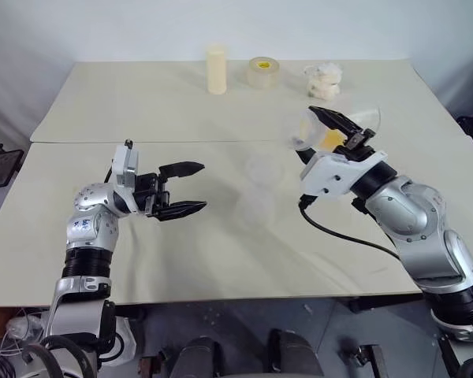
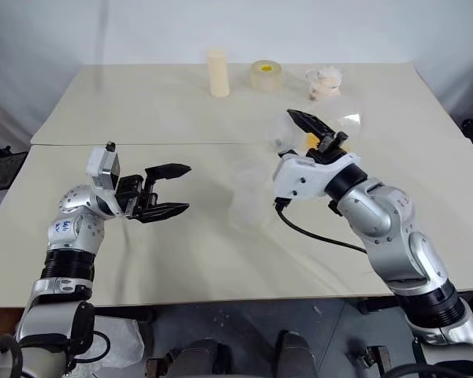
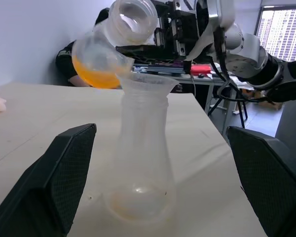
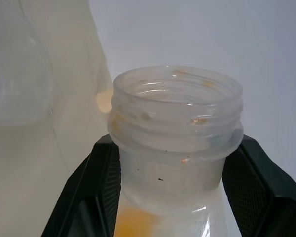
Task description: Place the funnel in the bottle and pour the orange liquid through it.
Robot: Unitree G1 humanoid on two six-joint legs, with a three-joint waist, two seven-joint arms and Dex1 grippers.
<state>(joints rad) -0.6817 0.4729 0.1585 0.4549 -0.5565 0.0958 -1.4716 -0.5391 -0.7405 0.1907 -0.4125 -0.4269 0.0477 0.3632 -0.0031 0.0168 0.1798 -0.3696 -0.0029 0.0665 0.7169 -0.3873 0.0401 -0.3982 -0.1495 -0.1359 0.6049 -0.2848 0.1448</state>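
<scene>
While clamping the tilted flask (image 3: 119, 37), right tool (image 1: 337, 128) raised (left tool (image 1: 191, 189) wide).

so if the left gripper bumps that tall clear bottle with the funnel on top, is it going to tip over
Probably fairly easily. The bottle looks like thin clear plastic and nearly empty, so likely light. Its broad base should help, but the tall neck carrying the funnel raises the contact point. The open left gripper flanks it without touching.
</scene>
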